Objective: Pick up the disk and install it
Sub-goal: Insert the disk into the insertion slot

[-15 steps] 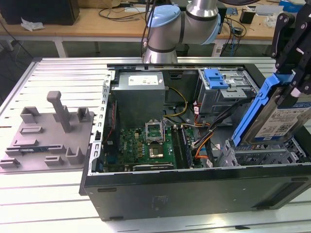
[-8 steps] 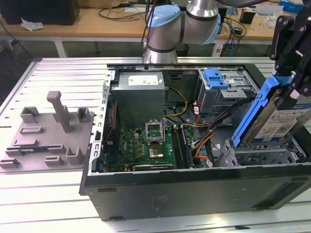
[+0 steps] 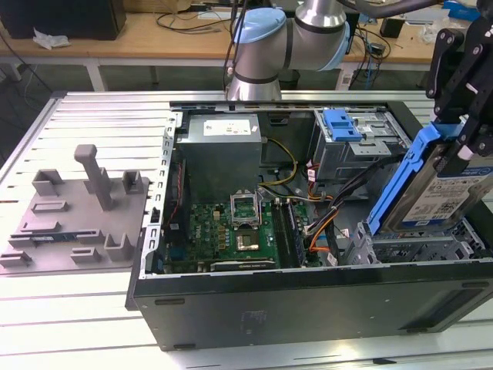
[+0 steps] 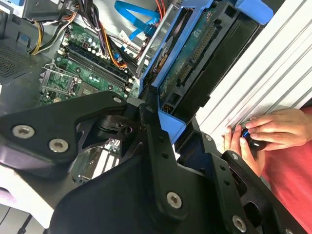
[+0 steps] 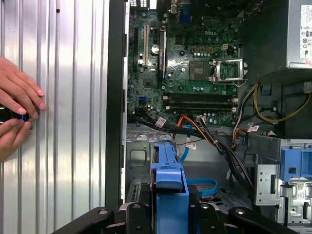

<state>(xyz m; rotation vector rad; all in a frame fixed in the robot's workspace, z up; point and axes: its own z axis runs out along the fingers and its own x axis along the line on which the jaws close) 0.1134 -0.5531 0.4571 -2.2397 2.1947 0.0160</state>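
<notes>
Exterior view: the gripper (image 3: pixel 461 146) hangs over the end of the open case (image 3: pixel 308 297) at the exterior view's right. Its jaws are closed on the upper end of the disk (image 3: pixel 439 193). The disk is tilted, with its blue frame edge rising steeply toward the exterior view's right. Its lower end is down by the grey drive bay (image 3: pixel 408 250) in that corner of the case; I cannot tell whether the two touch.

The case lies on its side on the slotted table (image 3: pixel 77 324). The motherboard (image 3: pixel 231 231) sits mid-floor, with the power supply (image 3: pixel 223 146) against the far wall. A blue latch (image 3: pixel 344 123) sits on a metal cage in the far corner at the exterior view's right. A grey fixture (image 3: pixel 77 208) lies near the table edge at the exterior view's left, right beside the case.

In the second wrist view, black fingers (image 4: pixel 156 141) press the blue frame from both sides, and the disk's dark underside and connector face the camera. A person's hands (image 4: pixel 263 129) rest on the table just beside the case wall, holding a small dark knob (image 4: pixel 252 142).

In the first wrist view, the frame is seen end-on over the case floor, with orange and black cables (image 5: pixel 204 129) between it and the motherboard.
</notes>
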